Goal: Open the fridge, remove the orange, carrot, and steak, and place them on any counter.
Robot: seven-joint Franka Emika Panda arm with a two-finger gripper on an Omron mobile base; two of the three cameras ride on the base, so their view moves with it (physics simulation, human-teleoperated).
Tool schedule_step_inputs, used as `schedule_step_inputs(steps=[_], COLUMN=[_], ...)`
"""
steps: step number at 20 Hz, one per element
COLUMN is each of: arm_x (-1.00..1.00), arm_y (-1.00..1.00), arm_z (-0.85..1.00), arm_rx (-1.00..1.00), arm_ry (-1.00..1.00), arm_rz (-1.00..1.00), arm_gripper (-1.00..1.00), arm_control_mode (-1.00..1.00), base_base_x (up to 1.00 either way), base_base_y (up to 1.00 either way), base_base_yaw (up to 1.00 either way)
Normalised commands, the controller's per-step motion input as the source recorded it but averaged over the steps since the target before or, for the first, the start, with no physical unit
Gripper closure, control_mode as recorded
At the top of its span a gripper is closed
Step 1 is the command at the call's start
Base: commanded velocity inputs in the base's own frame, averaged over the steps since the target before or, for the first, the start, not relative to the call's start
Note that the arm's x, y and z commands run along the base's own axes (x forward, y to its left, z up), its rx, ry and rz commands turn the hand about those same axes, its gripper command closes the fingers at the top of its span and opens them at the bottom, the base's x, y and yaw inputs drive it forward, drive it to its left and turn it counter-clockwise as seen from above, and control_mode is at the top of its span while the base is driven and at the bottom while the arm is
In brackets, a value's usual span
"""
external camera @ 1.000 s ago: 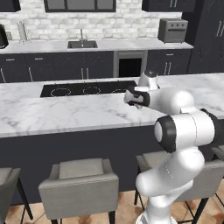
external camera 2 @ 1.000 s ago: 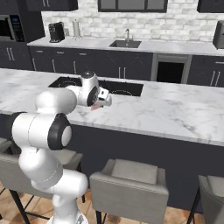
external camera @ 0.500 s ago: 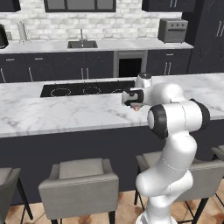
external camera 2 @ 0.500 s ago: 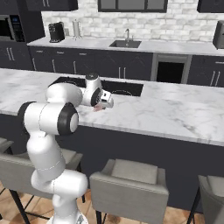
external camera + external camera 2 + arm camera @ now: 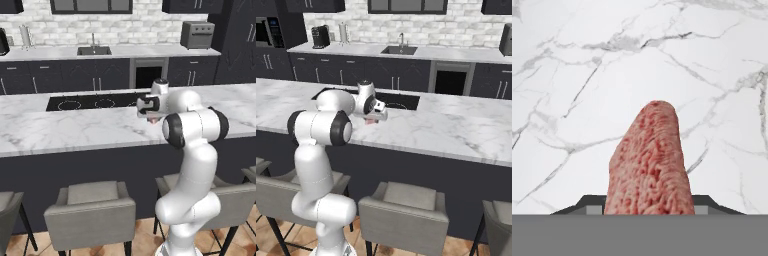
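**Steak held low over the marble bench, set-down close at hand**

My jaws (image 5: pixel 648 210) are clamped on the steak (image 5: pixel 649 165), which runs straight out from between them in the hand view, its long axis in line with my reach and its rounded free end pointing away from me over the white, grey-veined bench (image 5: pixel 572 75). The marble lies directly beneath the meat, so as I judge it the coming move is a short drop and a release, with nothing else under the slab. How much air is left between steak and stone I cannot tell from here.

From the left base view my jaws (image 5: pixel 151 118) hang just over the bench (image 5: pixel 75 132), just beside the near right corner of the black cooktop (image 5: pixel 95 101), a sliver of the pink steak (image 5: pixel 152 119) showing under my wrist. The right base view shows the same: the steak (image 5: pixel 371 120) sits below my hand, over bare marble (image 5: pixel 456 130) on the near side of the cooktop (image 5: pixel 401 100).

Against a second ago, my hand is at much the same spot over the bench and my grip is no wider, while my elbow has swung up and in, so the forearm now stands more upright behind the wrist.
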Motion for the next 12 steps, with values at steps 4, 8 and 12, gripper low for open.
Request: schedule_step_inputs(steps=[4,8,12], arm_x=[0.07,0.00,-0.09], arm_y=[-0.01,-0.12,-0.19], arm_z=[-0.27,-0.10,0.04], arm_rx=[0.00,0.00,0.00], arm_ry=[0.03,0.00,-0.01], arm_rz=[0.02,0.03,0.02], arm_gripper=[-1.00,-1.00,-1.00], arm_control_mode=[-1.00,-1.00,-1.00], base_base_x=[0.00,0.00,0.00], base_base_y=[0.00,0.00,0.00], base_base_yaw=[0.00,0.00,0.00])
